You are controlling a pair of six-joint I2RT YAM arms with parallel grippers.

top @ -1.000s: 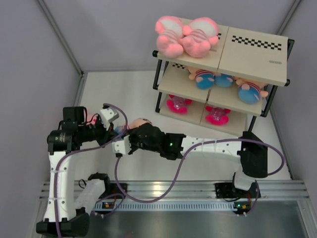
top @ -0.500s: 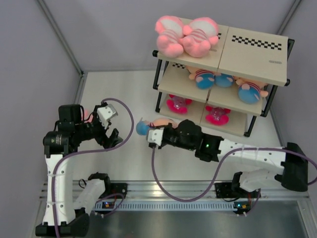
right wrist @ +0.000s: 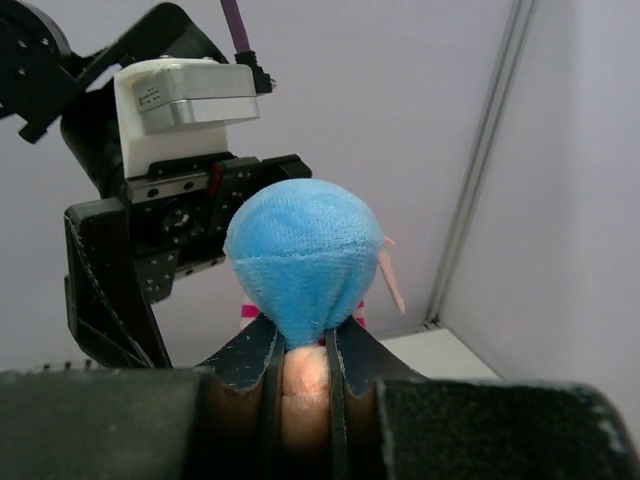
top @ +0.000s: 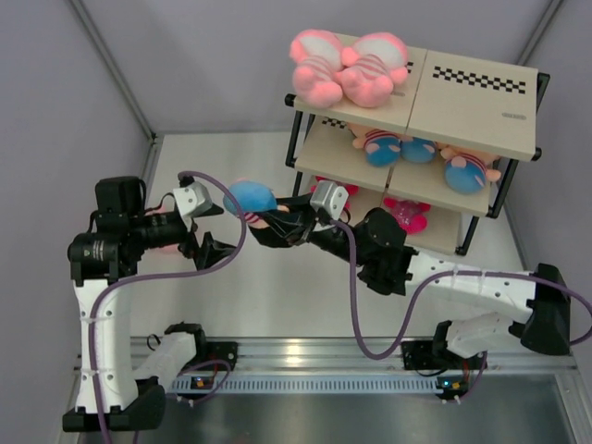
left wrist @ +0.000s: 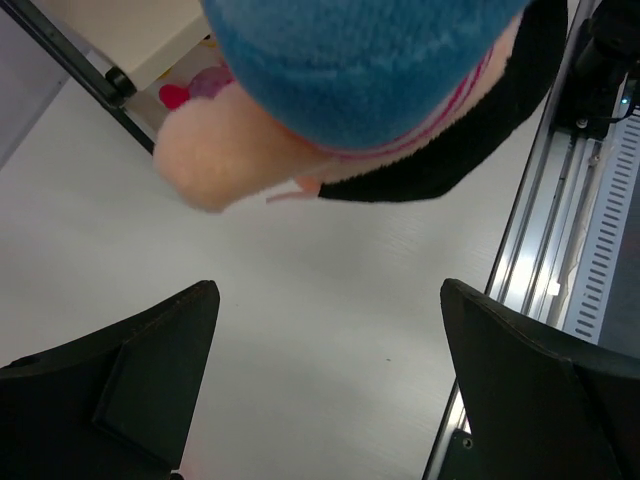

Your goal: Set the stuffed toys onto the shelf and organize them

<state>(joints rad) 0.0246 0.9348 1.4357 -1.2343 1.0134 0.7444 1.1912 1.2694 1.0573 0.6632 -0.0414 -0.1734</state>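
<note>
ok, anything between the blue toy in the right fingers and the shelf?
No loose object. The blue toy, clamped in the right gripper, hangs left of the shelf; only the shelf's own black corner post faces it. The left gripper is open on the toy's far side.

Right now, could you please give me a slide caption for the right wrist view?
Right gripper clamps a blue stuffed toy, with the left arm's wrist camera behind it.
</note>
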